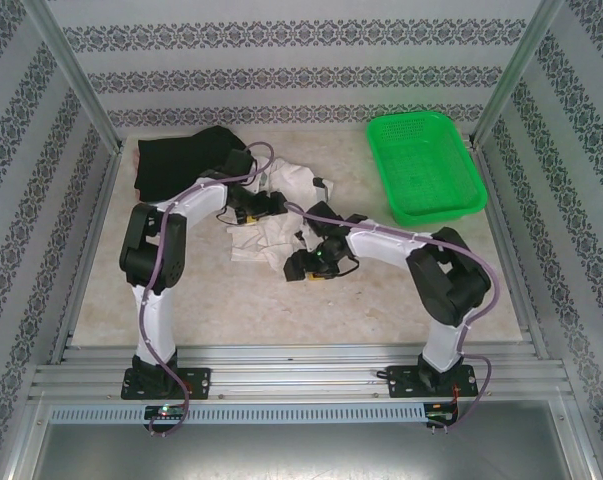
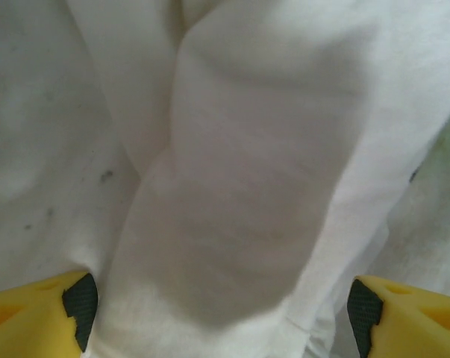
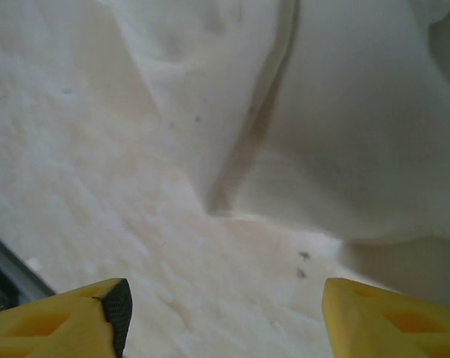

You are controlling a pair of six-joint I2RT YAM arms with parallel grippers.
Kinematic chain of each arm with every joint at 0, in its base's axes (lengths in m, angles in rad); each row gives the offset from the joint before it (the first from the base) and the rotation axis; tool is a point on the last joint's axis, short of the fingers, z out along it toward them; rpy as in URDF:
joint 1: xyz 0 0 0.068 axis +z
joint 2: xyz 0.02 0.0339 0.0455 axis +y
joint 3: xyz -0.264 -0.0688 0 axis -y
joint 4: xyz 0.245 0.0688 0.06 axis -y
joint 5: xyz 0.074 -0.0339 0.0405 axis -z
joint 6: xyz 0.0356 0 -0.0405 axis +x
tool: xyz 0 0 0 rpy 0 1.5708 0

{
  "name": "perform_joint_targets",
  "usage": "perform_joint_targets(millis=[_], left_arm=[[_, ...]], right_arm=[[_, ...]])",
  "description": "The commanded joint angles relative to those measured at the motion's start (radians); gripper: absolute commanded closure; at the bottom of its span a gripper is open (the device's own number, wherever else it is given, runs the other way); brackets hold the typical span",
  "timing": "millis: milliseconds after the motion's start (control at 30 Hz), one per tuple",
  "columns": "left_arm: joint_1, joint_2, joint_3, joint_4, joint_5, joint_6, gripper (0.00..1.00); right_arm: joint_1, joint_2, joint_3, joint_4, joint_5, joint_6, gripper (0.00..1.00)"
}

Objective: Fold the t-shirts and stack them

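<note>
The cream-white t-shirt (image 1: 281, 222) lies crumpled at the middle of the table. The black t-shirt (image 1: 186, 160) is bunched at the back left corner. My left gripper (image 1: 264, 205) is down on the white shirt; in the left wrist view it (image 2: 221, 317) stands open, its yellow fingers (image 2: 30, 321) wide apart with a raised fold of white cloth (image 2: 239, 186) between them. My right gripper (image 1: 303, 265) is at the shirt's near edge; it (image 3: 225, 313) is open over bare table, with the shirt's edge (image 3: 344, 149) just ahead of it.
A bright green mesh basket (image 1: 424, 165) stands at the back right. The pale tabletop (image 1: 231, 300) is bare in front of the shirt. Patterned walls and metal posts close in the left, right and back. A metal rail (image 1: 301, 370) runs along the near edge.
</note>
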Motion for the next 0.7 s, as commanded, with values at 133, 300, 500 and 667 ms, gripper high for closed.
perform_joint_targets(millis=[133,300,500,667], left_arm=[[0.0,0.063,0.023,0.042,0.038,-0.064,0.48],[0.003,0.038,-0.008,0.052,0.043,-0.068,0.79],[0.012,-0.041,-0.039,0.037,0.054,-0.071,0.85],[0.022,-0.146,-0.053,0.031,0.062,-0.07,0.84]], right_arm=[[0.02,0.083,0.089,0.07,0.173,0.04,0.37],[0.024,0.14,0.144,0.053,0.238,0.049,0.47],[-0.006,0.112,0.128,0.059,0.323,0.112,0.93],[-0.055,-0.069,0.116,0.081,0.288,0.126,1.0]])
